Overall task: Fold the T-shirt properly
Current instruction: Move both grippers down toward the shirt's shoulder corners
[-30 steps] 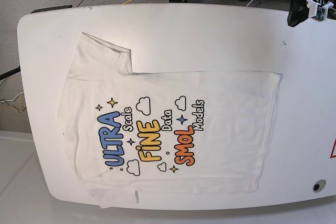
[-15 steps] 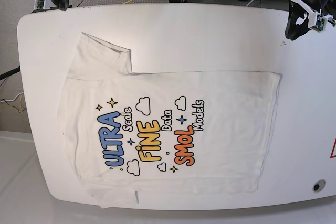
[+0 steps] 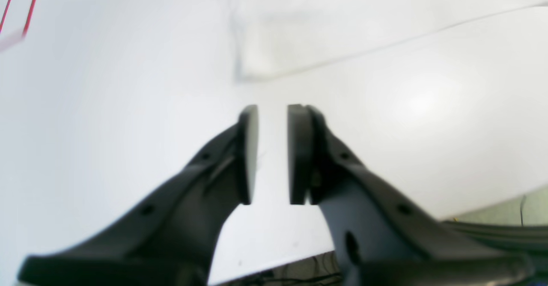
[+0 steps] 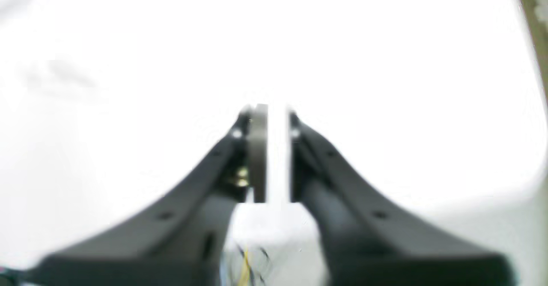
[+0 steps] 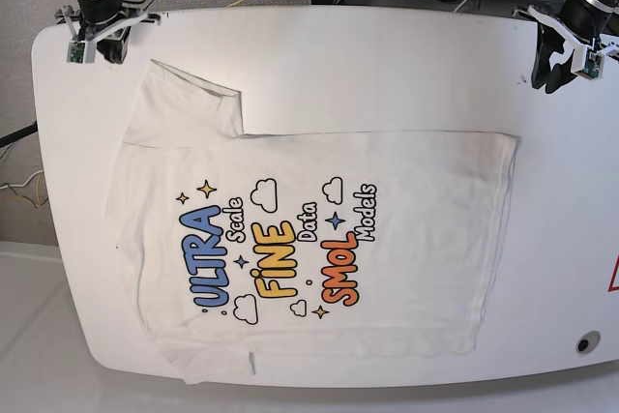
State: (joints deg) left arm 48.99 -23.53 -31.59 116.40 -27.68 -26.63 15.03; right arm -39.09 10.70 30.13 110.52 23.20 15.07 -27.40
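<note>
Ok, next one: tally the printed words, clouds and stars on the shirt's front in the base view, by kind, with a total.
Words: 6
Clouds: 4
Stars: 5
Total: 15

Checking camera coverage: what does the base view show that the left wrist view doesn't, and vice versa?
Base only: the T-shirt's colored print, its sleeve near the robot, and the right gripper.
Left wrist only: nothing I can name for certain.
Both: part of the T-shirt, the left gripper, open, and the white table.
</note>
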